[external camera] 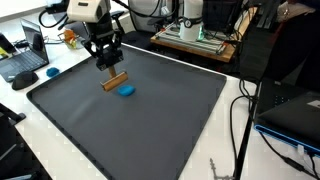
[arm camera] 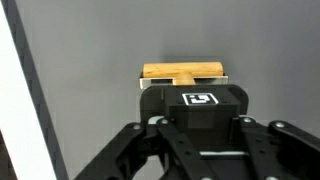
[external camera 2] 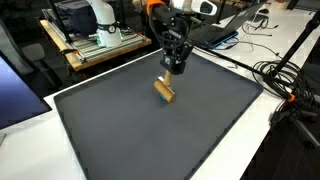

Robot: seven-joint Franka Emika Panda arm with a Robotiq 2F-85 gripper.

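The gripper (external camera: 110, 68) has its jaws clamped on a T-shaped wooden block (external camera: 116, 81), a short tan bar with a handle. The jaws pinch it by the handle, which stands out from the middle of the bar. In the wrist view the block (arm camera: 183, 71) lies straight across the jaws, with its long axis along the line on which they close and an equal length sticking out on each side. It therefore sits directly under the jaws, not off to one side.

In both exterior views the block hangs over the dark mat (external camera: 160, 125) that covers the worktop (external camera: 20, 100), near the middle of the mat. Its long axis runs slantwise to the mat's edges. Its underside is clear of the mat.

A small blue piece (external camera: 126, 91) lies flat on the mat below the block, on the side toward the robot's base. The two do not touch. In an exterior view the block (external camera 2: 165, 91) and the gripper (external camera 2: 172, 72) hide the blue piece only partly.

The arm (external camera 2: 178, 25) reaches in from the mat's far edge, with the wrist turned straight down and the gripper upright over the block. The rest of the mat spreads out ahead of it.
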